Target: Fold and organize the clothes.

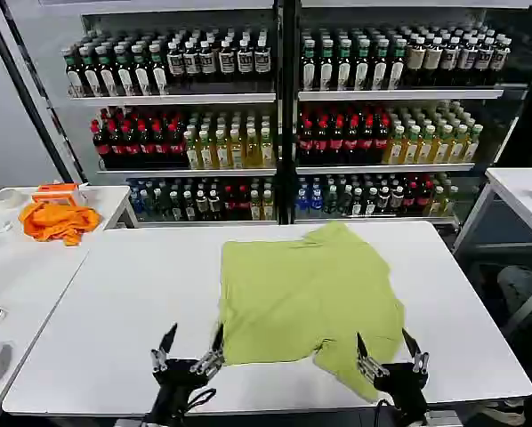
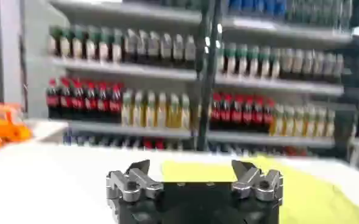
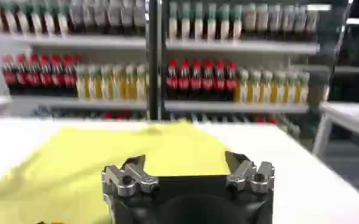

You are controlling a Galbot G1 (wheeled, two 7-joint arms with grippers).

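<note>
**Green shirt lies on the white table, both claws wait at the near edge**

The yellow-green T-shirt (image 1: 309,302) lies in the middle of the white table (image 1: 115,302). It is partly folded and a bit rumpled. One corner of it pokes toward the far side of the table, and another flap reaches down to the near edge by the right claw.

The left gripper (image 1: 192,349) sits at the near edge of the table, just beside the left side of the shirt. Its two fingers are spread wide apart and hold nothing. In the left wrist view the left gripper (image 2: 194,172) shows its fingers (image 2: 132,181) apart, with the shirt (image 2: 313,195) lying past them on the table.

The right gripper (image 1: 388,349) sits at the near edge too, over the near right corner of the shirt. Its fingers are spread wide and hold nothing. In the right wrist view the right gripper (image 3: 188,170) is above the shirt (image 3: 106,158), which spreads out in front of it.

An orange cloth (image 1: 58,221) lies bunched up on a side table (image 1: 17,267) to the left, well apart from the shirt. Behind the tables stand shelves of bottles (image 1: 284,116)
</note>
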